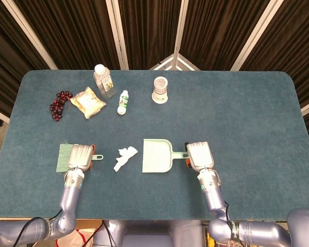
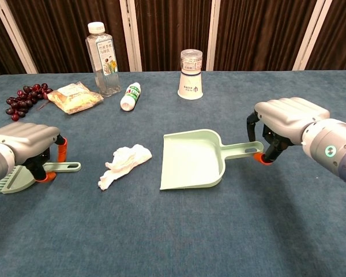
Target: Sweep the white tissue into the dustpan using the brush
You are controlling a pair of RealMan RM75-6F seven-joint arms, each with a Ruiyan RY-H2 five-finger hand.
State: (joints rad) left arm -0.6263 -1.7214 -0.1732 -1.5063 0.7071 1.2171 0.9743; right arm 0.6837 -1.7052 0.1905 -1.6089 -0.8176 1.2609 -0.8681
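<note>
Looking down from the head view, your left hand (image 1: 80, 156) lies palm-down over the brush (image 1: 67, 156), with the green bristles sticking out past it on the outer side and the handle's loop end showing on the inner side. In the chest view that left hand (image 2: 24, 139) has its fingers curled down around the brush (image 2: 23, 175) handle, orange fingertips on either side of it, and the brush head lies flat on the table (image 2: 173, 231); whether the grip is truly closed on the handle you cannot tell from these views. Your right hand (image 1: 200, 156) sits at the far end of the dustpan (image 1: 157, 156) handle, and the chest view shows the right hand (image 2: 284, 120) with fingers bent downward and an orange fingertip touching the tip of the dustpan (image 2: 190, 161) handle; a firm hold is not clear there either. The pan rests flat on the cloth with its open mouth facing the left side. The white tissue (image 1: 124, 157) lies crumpled on the table between the brush and the dustpan, near the pan's mouth but apart from it, and in the chest view the white tissue (image 2: 124, 163) touches neither tool. Along the far side of the table stand a water bottle (image 2: 101, 59) and a paper cup (image 2: 190, 75) upright, with a small bottle (image 2: 130, 96) lying on its side between them, a snack packet (image 2: 74, 96) beside the water bottle, and a bunch of grapes (image 2: 25, 96) just beyond that.
</note>
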